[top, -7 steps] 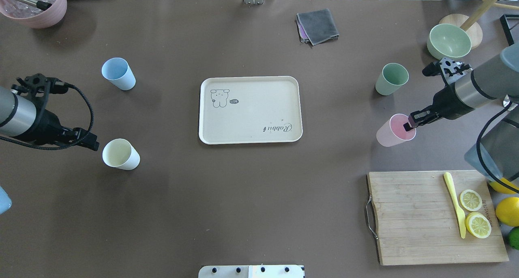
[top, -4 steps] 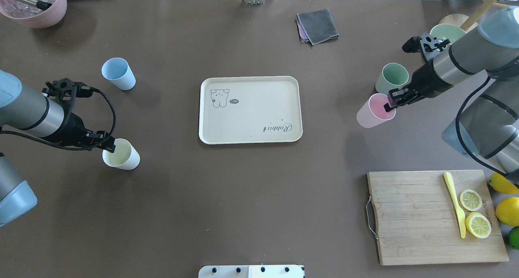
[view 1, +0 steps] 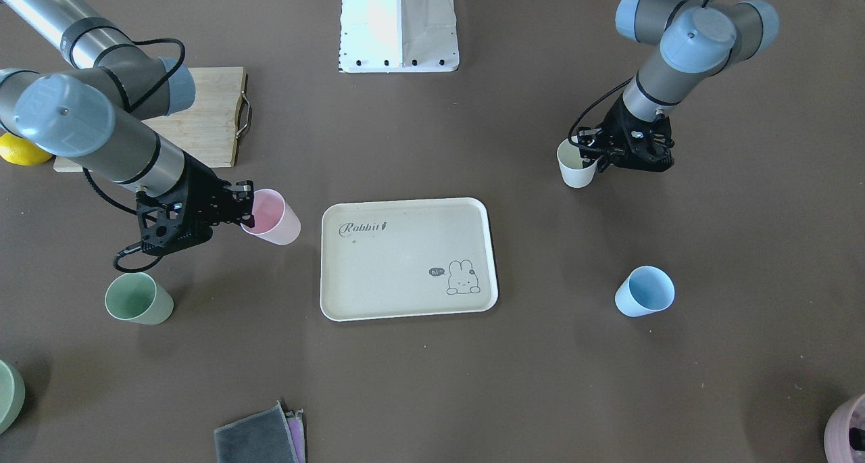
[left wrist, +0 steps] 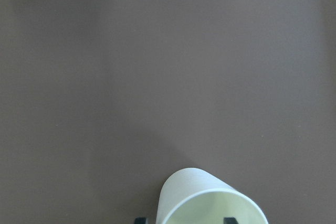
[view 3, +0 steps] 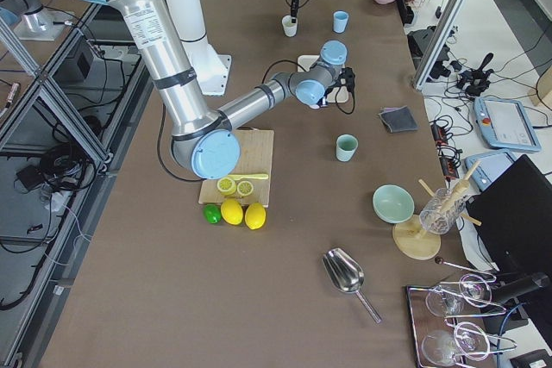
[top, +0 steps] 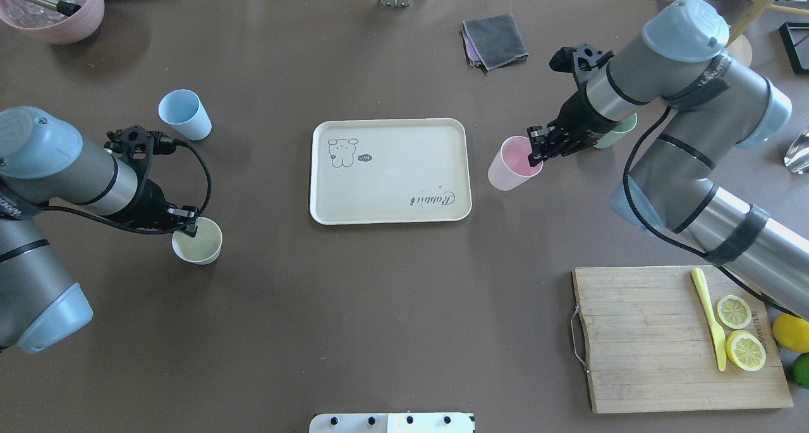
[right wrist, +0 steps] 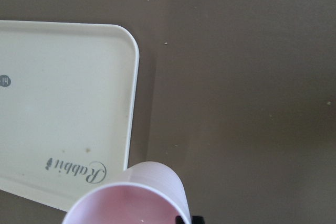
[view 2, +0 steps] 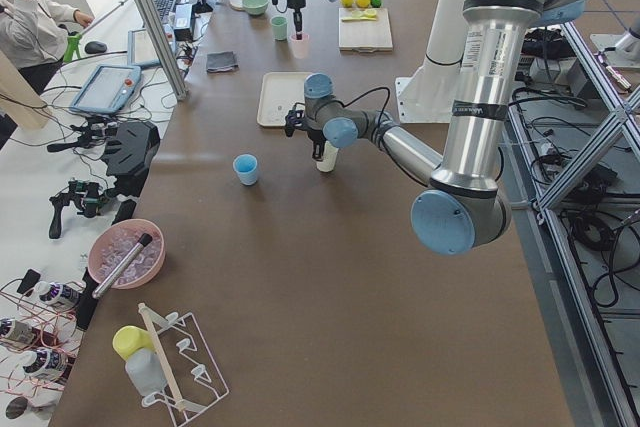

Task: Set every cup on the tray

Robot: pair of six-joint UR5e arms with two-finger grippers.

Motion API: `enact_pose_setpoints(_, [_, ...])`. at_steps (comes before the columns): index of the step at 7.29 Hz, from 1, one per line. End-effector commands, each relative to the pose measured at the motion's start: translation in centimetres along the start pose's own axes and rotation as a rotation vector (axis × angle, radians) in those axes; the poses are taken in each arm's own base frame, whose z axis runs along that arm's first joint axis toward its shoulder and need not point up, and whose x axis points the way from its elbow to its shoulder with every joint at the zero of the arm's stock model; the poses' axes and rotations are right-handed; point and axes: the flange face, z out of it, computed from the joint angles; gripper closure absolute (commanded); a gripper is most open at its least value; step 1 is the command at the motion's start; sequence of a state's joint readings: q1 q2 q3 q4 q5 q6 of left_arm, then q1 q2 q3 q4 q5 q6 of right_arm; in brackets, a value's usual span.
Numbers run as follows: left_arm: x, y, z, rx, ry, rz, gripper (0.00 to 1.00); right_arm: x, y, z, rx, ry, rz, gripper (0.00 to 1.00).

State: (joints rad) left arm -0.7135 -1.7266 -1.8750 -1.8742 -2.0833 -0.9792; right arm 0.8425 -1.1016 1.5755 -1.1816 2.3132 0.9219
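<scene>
Overhead exterior shows the pink cup (top: 513, 163) hanging tipped from the right gripper (top: 536, 155). It is just beside the right edge of the tray (top: 392, 186), not over it yet. That gripper is pinched on the cup's wall, one finger inside and one outside. The left gripper (top: 188, 223) is at the cream cup (top: 197, 241), well to the left of the tray. Its fingers are apart, one in the cup and one out, and do not seem to squeeze yet. The blue cup (top: 184, 114) and the green cup (view 1: 138, 299) stand on the table, not held. No cup is on the tray.

These cups look light and stiff, with smooth sides that could slip. I think the best place to hold one is the wall near the top. A cup held that way can tip, so it should go down softly.

Half a second ago the pink cup was farther right, next to the green one. The left gripper was only at the cream cup's edge, and that cup has shifted a little.
</scene>
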Motion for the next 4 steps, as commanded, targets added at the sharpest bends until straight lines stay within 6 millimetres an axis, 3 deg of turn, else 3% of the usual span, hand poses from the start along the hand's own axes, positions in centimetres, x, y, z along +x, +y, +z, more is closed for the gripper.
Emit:
enact_pose_setpoints(1, [1.2,-0.1,-0.3,0.007,0.012,0.001,1.0,-4.0,0.4,2.4,0.004,0.001,0.024,1.0])
enact_pose_setpoints(2, [2.3,-0.4,-1.1,0.016,0.03,0.011,1.0,-5.0,1.1,3.7,0.018,0.017,0.016,1.0])
enact_pose_setpoints(3, [4.8,-1.6,-2.2,0.038,0.057,0.025,1.0,-5.8,1.7,4.6,0.03,0.027,0.027,1.0])
enact_pose_setpoints(4, [9.0,-3.8,-3.1,0.051,0.079,0.008,1.0,-7.9,1.7,5.2,0.039,0.03,0.014,1.0])
